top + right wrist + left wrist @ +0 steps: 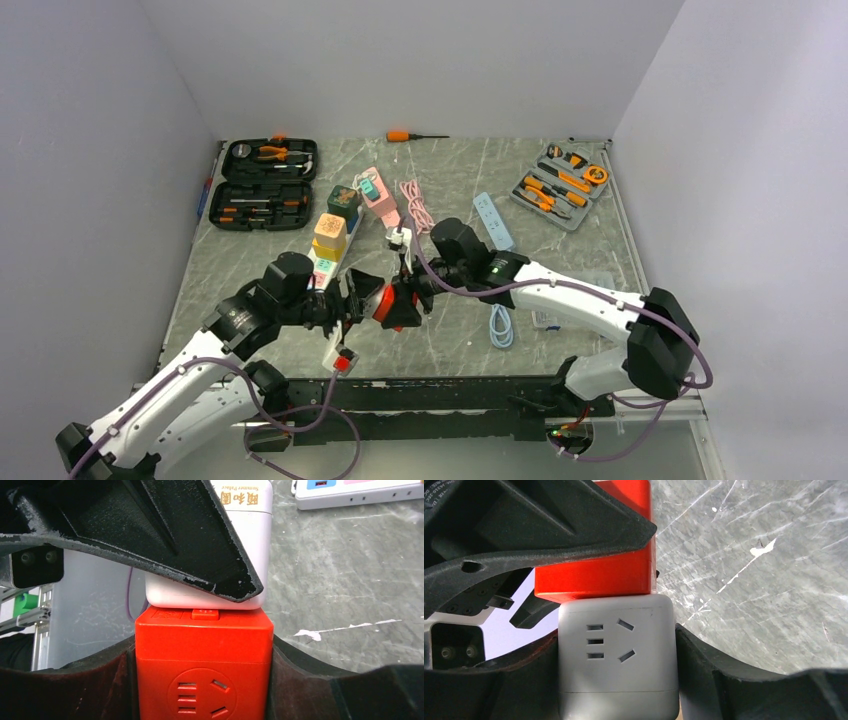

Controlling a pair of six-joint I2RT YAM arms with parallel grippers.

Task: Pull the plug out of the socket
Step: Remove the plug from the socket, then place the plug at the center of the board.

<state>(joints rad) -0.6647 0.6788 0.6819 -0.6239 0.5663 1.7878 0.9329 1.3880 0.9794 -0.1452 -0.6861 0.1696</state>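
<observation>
Trouble is to be expected mostly from the two grips. The white cube is clenched between the fingers of the left claw. The red cube, joined to it face to face, is grasped in the same way by the right claw. The pair is held above the bench, in front of the arm bases. No gap is seen at the seam, so the plug is judged as not yet pulled out. Which cube carries the pins cannot be told.

If the cubes are pulled at an angle and not straight along the pins, the pins can be jammed or bent. The smooth plastic sides can also be lost from the fingers under a strong pull, and a cube can then be dropped. When the pins suddenly let go, an arm may be thrown toward the power strip lying near.
</observation>
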